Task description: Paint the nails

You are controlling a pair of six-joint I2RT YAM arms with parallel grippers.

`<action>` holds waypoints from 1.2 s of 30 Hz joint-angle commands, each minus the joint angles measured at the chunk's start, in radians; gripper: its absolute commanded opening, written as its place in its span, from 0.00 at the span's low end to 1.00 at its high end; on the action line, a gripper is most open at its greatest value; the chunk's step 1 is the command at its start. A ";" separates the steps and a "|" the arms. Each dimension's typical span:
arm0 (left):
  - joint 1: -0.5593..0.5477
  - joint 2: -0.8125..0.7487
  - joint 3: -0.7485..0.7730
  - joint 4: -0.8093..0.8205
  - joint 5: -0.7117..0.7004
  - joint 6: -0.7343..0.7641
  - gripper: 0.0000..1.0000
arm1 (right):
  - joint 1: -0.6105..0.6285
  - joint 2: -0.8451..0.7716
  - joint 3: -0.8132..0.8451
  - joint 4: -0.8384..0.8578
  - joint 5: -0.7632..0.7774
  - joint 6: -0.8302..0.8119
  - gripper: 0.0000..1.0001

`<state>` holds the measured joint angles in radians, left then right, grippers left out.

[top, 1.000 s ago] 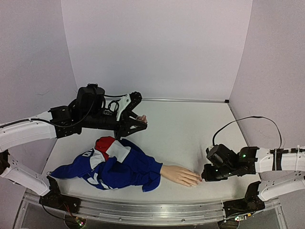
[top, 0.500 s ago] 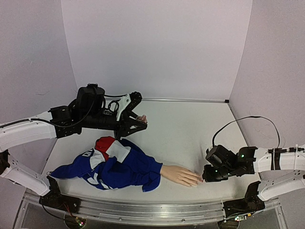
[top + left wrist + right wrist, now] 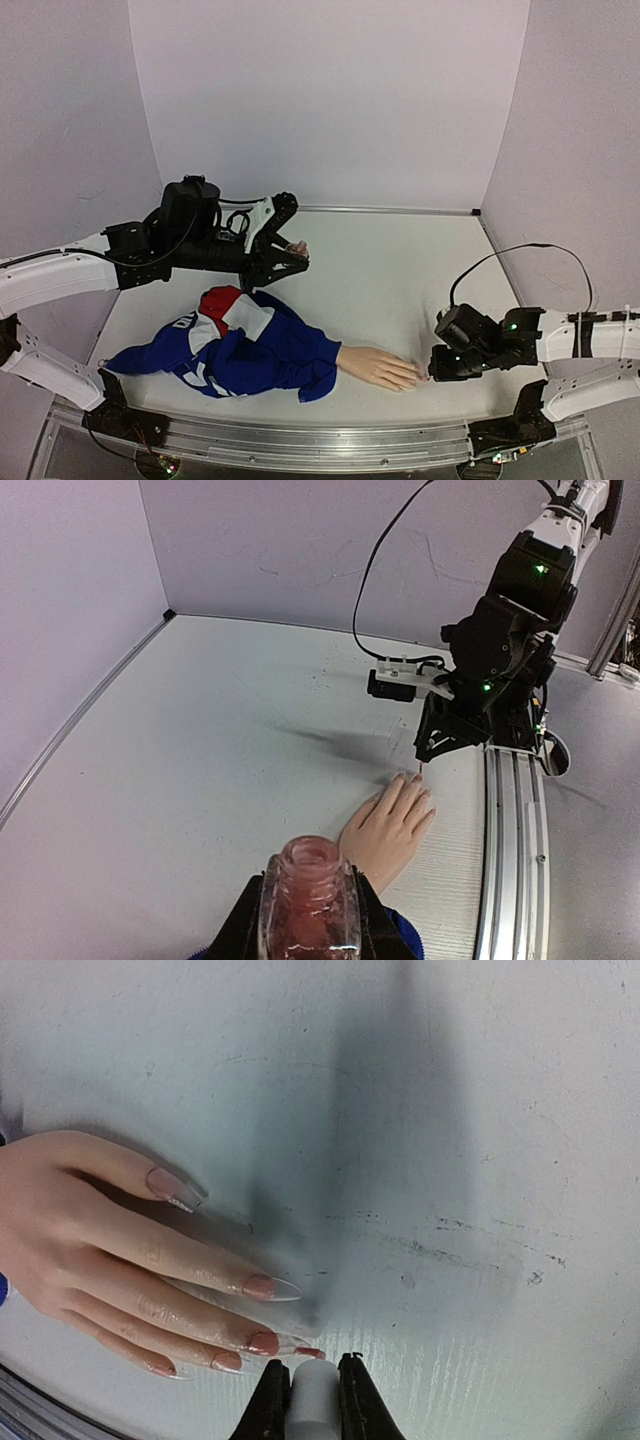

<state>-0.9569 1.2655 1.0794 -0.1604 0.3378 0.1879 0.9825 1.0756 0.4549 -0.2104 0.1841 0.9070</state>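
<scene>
Jaws of right gripper [image 3: 312, 1382] narrow, pinching brush [image 3: 313, 1408]; left gripper [image 3: 308, 938] jaws clamp polish bottle [image 3: 310, 868], well apart. Nails [image 3: 263, 1343] just left of brush tip; mannequin fingers [image 3: 170, 1252] pointing at right gripper; right arm nearer.

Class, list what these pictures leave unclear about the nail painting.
- Top view: nails too small to judge.
- Left wrist view: bottle base cut off by bottom edge.
- Right wrist view: brush handle cut off by bottom edge.
- Top view: blue clothing covers everything above the wrist.
</scene>
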 commanded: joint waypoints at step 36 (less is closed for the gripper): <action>-0.005 -0.028 0.030 0.023 0.014 0.020 0.00 | 0.005 -0.023 -0.007 0.036 -0.036 -0.040 0.00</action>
<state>-0.9569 1.2655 1.0794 -0.1604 0.3378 0.1913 0.9825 1.0435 0.4492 -0.1558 0.1429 0.8646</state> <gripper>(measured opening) 0.211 0.134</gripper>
